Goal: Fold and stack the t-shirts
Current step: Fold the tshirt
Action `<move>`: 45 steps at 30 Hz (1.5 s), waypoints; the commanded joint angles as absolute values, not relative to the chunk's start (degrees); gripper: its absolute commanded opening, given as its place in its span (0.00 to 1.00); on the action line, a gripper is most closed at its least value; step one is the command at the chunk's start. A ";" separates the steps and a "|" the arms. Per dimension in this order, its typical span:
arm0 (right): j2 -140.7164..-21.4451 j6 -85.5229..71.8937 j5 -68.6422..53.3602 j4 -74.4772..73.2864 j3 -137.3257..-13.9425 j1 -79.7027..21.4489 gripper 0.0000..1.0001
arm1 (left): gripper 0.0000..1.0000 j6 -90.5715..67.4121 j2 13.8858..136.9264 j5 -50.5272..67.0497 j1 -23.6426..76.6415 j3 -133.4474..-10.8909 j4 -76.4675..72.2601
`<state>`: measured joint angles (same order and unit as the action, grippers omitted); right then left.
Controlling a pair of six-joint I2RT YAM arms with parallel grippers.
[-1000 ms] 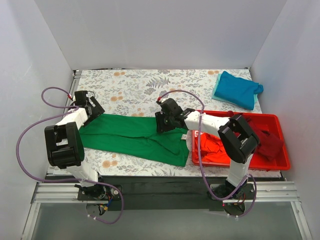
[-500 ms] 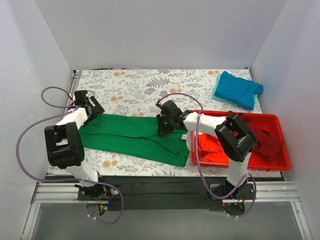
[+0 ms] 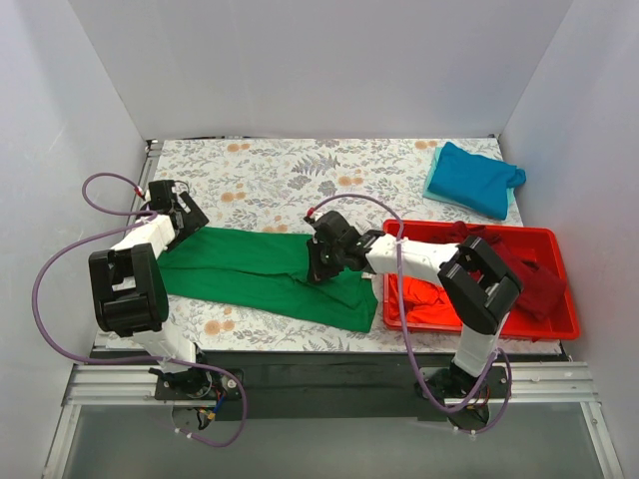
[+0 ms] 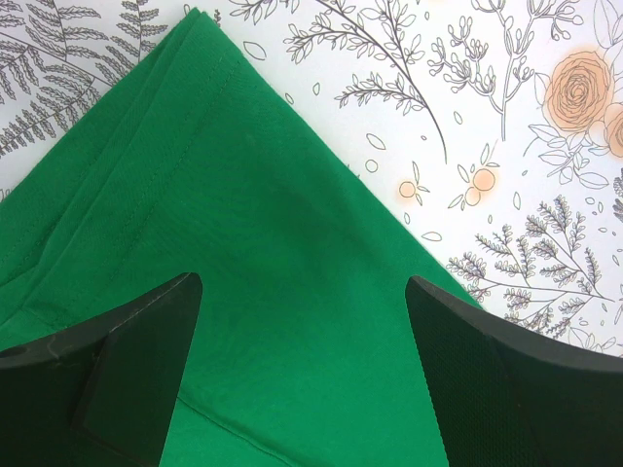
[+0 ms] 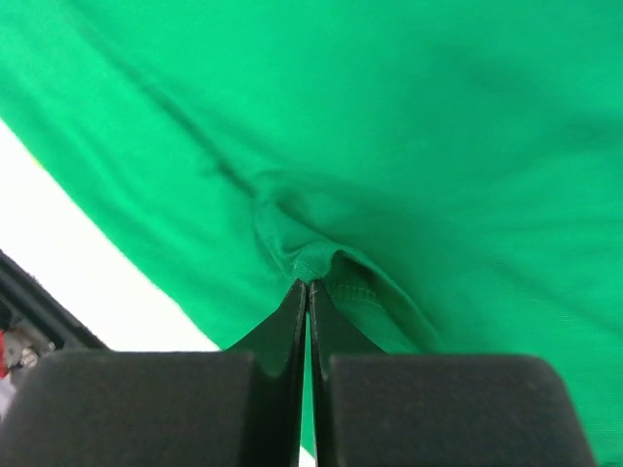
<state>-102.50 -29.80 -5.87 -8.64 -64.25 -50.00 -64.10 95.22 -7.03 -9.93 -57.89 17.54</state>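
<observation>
The green t-shirt [image 3: 260, 271] lies folded lengthwise across the table front. My left gripper [image 3: 190, 228] is open over its left corner; the wrist view shows green cloth [image 4: 243, 292] between the spread fingers [image 4: 487, 379]. My right gripper [image 3: 318, 267] is shut on a pinch of the green shirt [image 5: 308, 263] near its right part. The teal t-shirt [image 3: 479, 178] lies folded at the back right. The orange-red t-shirt [image 3: 424, 297] and the maroon t-shirt [image 3: 529, 279] lie crumpled in the red tray [image 3: 419, 231].
The floral tablecloth [image 3: 280, 175] covers the table behind the green shirt. The red tray stands right next to the shirt's right end. White walls close in the back and both sides.
My right gripper has moved left and toward the front, pulling the pinched green cloth with it. The left arm has not moved.
</observation>
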 commanded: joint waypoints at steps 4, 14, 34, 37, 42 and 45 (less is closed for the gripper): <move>-101.34 -33.31 -2.90 -8.52 -64.42 -53.52 0.01 | 0.85 -63.63 94.92 -7.29 -9.76 -59.85 17.40; -101.95 -38.76 6.50 -14.32 -66.71 -59.67 0.01 | 0.85 -63.63 95.01 -6.77 -9.76 -59.77 17.40; -102.84 -45.26 15.99 -24.69 -73.74 -68.64 0.67 | 0.85 -63.90 95.36 -5.10 -9.76 -59.59 17.40; -100.12 -45.18 17.40 -24.87 -73.13 -68.99 0.67 | 0.85 -63.90 95.45 -5.18 -9.76 -59.68 17.40; -95.37 -43.86 21.71 -25.05 -69.79 -67.59 0.64 | 0.85 -64.07 95.45 -5.27 -9.76 -59.59 17.40; -91.60 -43.59 21.71 -24.96 -66.11 -64.35 0.61 | 0.84 -64.07 94.05 -5.36 -9.76 -58.81 16.62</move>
